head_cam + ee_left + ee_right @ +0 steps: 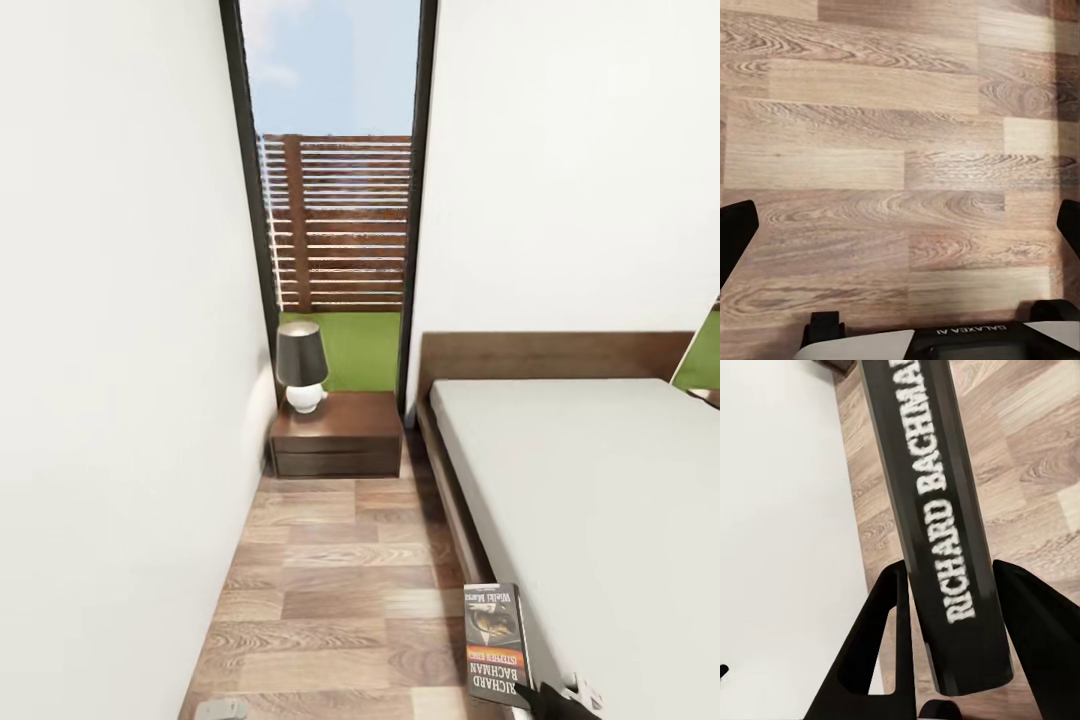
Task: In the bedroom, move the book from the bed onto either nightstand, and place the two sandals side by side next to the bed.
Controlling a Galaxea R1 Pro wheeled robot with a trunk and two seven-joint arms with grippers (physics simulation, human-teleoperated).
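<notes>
One thin dark paperback book (937, 532) sits pinched in my right gripper (945, 649), beside the light-grey mattress bed (600, 480). I carry it level toward the dark reddish-brown wooden nightstand (338, 432) ahead (lamp's there); left gripper (900, 232) spread.

Book (496, 645): thin dark paperback, orange band, white "Richard Bachman" lettering; held off the mattress at bed's (590, 500) near corner, spine (937, 510) clamped between right gripper's (945, 637) fingers. Nightstand (338, 433): dark wood, against far wall beside headboard.
</notes>
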